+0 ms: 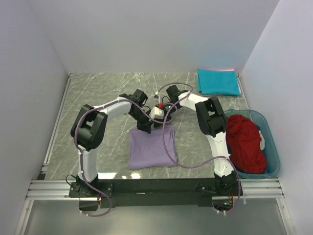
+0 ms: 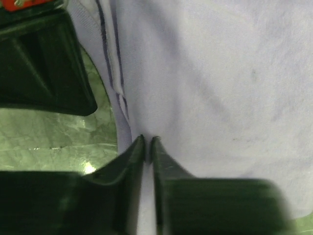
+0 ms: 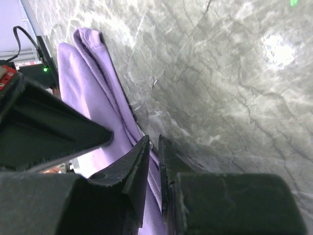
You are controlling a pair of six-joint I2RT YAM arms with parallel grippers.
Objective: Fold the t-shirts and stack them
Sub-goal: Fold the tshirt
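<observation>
The lavender t-shirt [image 1: 151, 147] lies folded into a rectangle on the marble table. Both grippers sit at its far edge. My left gripper [image 1: 145, 126] is shut on lavender fabric next to a hem seam, seen in its wrist view [image 2: 147, 140]. My right gripper [image 1: 161, 119] is shut on the shirt's folded edge [image 3: 153, 140], with lavender cloth [image 3: 93, 93] running between the fingers. The teal t-shirt [image 1: 218, 82] lies folded at the back right. The dark red t-shirt [image 1: 244, 142] is bunched inside the bin.
A translucent teal plastic bin [image 1: 272, 142] stands at the right edge of the table. White walls close in the table on three sides. Each wrist view shows the other gripper close by, in the left wrist view [image 2: 39, 63] and in the right wrist view [image 3: 44, 132].
</observation>
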